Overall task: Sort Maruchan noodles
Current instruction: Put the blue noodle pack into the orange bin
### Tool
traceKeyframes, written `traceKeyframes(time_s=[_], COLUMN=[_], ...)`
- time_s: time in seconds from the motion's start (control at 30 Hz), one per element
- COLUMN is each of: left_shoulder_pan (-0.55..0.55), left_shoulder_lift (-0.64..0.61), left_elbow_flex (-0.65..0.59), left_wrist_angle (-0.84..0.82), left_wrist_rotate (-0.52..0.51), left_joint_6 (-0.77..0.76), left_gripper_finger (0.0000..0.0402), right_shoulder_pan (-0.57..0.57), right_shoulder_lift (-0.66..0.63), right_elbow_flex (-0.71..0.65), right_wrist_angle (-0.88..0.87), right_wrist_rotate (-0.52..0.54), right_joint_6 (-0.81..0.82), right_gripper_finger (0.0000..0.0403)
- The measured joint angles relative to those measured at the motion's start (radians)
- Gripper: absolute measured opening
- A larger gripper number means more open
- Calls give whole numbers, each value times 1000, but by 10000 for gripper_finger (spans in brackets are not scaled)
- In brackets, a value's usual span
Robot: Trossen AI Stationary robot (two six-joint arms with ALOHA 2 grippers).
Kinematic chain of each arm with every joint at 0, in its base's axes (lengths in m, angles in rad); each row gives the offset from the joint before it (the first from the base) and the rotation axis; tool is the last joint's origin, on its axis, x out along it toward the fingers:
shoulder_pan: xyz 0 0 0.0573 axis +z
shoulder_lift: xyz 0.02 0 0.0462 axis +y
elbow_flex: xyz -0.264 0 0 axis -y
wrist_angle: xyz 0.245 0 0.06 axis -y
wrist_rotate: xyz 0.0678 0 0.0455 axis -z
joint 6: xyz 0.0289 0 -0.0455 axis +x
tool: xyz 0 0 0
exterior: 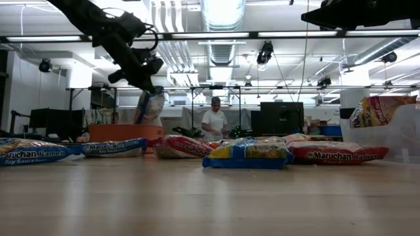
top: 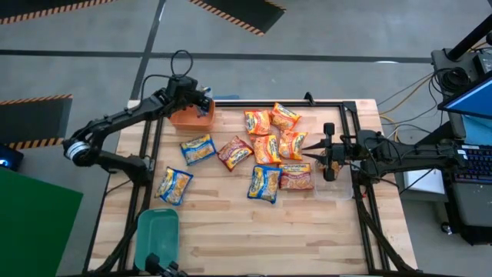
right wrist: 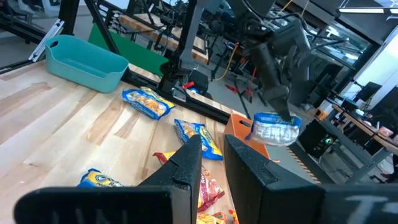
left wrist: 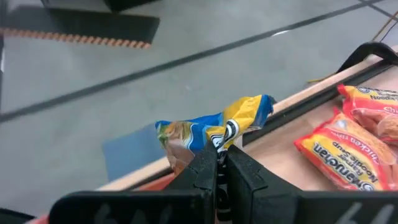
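Wooden tabletop (top: pixel 231 223) strewn with packets; left gripper (left wrist: pixel 221 163) clamps a blue-and-yellow packet (left wrist: pixel 211 127) over the orange bin (top: pixel 188 118) directly beneath it; next, release there; right gripper (right wrist: pixel 211 158) waits nearby, fingers narrow, empty.

A robotics lab or workshop hall. The wooden worktop (top: pixel 254 223) sits in a black metal frame (top: pixel 357 146) on a bare grey concrete floor (top: pixel 323 35) marked with orange-and-black hazard tape (top: pixel 231 15). Overhead run ducts (exterior: pixel 223 16) and strip lights (exterior: pixel 302 34). Behind the worktop stand dark monitors (exterior: pixel 279 118) on other benches, where a person (exterior: pixel 214 122) works. Loose cables (top: pixel 407 92) and a keyboard (top: pixel 470 165) lie to the right.
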Motion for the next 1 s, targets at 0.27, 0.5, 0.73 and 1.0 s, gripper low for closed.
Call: traceKeyframes(time_s=[0.27, 0.5, 0.73, 1.0], left_shoulder_pan=[0, 0, 1, 2], left_shoulder_lift=[45, 108, 179, 188], left_elbow_flex=[0, 0, 0, -1], left_wrist_angle=[-45, -35, 1, 10], left_wrist_rotate=[75, 75, 73, 71], left_joint_6=[-68, -84, -117, -127], left_gripper_finger=[0, 0, 0, 5], right_shoulder_pan=[0, 0, 0, 0], right_shoulder_lift=[0, 0, 0, 0], right_elbow_flex=[-14, -19, -20, -20], right_wrist_angle=[0, 0, 1, 1], right_wrist_rotate=[32, 50, 51, 51], right_joint_6=[0, 10, 20, 19], right_gripper_finger=[59, 59, 59, 59])
